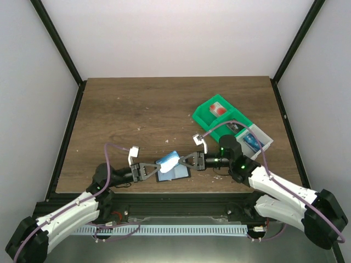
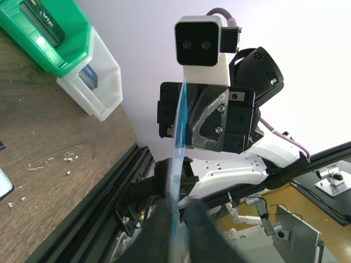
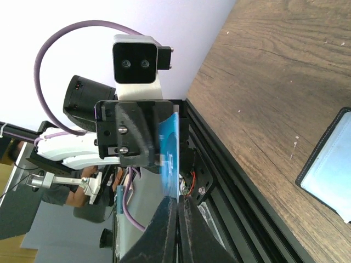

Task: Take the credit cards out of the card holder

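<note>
A light blue credit card (image 1: 167, 160) hangs in the air between my two grippers, just above the open card holder (image 1: 174, 173), which lies flat on the table with its pale blue-grey inside up. My right gripper (image 1: 180, 160) is shut on the card's right end; its fingers (image 3: 164, 224) pinch the card (image 3: 171, 153). My left gripper (image 1: 155, 167) is opening to let go of the left end. In the left wrist view the card (image 2: 180, 137) stands edge-on between the fingers (image 2: 156, 230). The holder also shows in the right wrist view (image 3: 329, 175).
A green tray (image 1: 204, 116) at the back right holds a white card with a red blotch (image 1: 218, 108). Joined to it, a clear-white tray (image 1: 266, 143) holds a blue card (image 1: 250, 140). Both trays show in the left wrist view (image 2: 66, 49). The table's black front rail (image 1: 164, 197) is close below.
</note>
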Motion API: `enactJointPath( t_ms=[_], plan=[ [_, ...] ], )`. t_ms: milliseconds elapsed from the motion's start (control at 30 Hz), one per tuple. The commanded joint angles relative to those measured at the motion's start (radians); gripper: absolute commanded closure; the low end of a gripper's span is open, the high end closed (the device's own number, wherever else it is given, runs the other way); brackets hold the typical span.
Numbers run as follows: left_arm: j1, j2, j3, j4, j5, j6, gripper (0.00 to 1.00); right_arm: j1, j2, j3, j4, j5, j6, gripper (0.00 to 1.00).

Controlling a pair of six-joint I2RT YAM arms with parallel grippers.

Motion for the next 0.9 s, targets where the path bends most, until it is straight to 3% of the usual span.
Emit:
enactJointPath(
  t_ms=[0, 100, 367, 700, 867],
  plan=[
    [0.002, -0.029, -0.003, -0.042, -0.023, 0.019, 0.72, -0.007, -0.026, -0.009, 0.008, 0.031, 0.005, 1.0],
    [0.003, -0.061, 0.024, -0.138, -0.059, 0.048, 0.44, -0.007, -0.063, -0.011, -0.032, 0.114, -0.004, 0.99],
    [0.003, -0.108, 0.128, -0.413, -0.191, 0.158, 0.01, -0.008, -0.17, 0.035, -0.233, 0.398, -0.056, 0.99],
    [0.002, 0.017, 0.31, -0.718, -0.242, 0.31, 0.0, -0.056, -0.221, 0.159, -0.484, 0.755, -0.154, 0.99],
    [0.002, 0.015, 0.338, -0.77, -0.241, 0.334, 0.0, -0.177, -0.205, 0.209, -0.568, 0.798, -0.19, 1.0]
  ],
)
